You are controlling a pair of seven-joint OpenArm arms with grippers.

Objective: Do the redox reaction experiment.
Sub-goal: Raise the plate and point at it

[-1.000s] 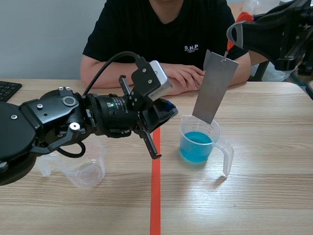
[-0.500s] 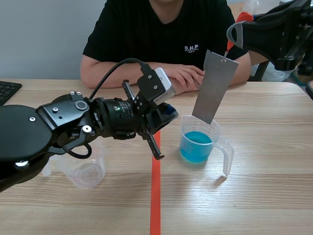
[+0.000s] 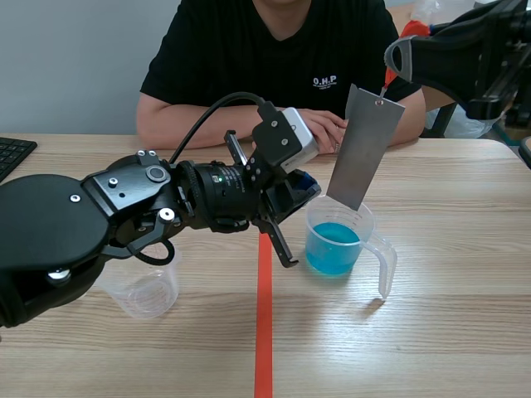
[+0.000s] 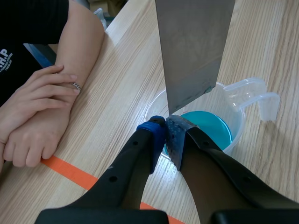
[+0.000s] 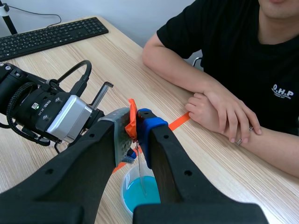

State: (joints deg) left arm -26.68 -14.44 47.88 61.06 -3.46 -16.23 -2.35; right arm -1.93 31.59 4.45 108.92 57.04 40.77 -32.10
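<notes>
A clear plastic beaker [image 3: 366, 219] with blue liquid [image 3: 332, 247] stands right of the tape line. A grey metal sheet [image 3: 365, 149] hangs tilted above it, its lower edge at the beaker's rim. The sheet hangs from an orange-red clip [image 5: 132, 123], and my right gripper [image 5: 133, 115] is shut on that clip high over the beaker [image 5: 127, 190]. My left gripper [image 3: 300, 192] is shut on nothing. Its fingertips [image 4: 159, 128] sit at the beaker's near rim [image 4: 153, 106], just under the sheet's [image 4: 194, 51] lower corner.
An empty clear beaker [image 3: 149, 290] stands at the left, partly under my left arm. A person sits across the table with folded hands [image 3: 314, 128] resting near the sheet. A black keyboard [image 3: 12, 153] lies at the far left edge.
My left arm has moved right, bringing its shut gripper up to the blue beaker. The right arm and the hanging sheet have not moved.
</notes>
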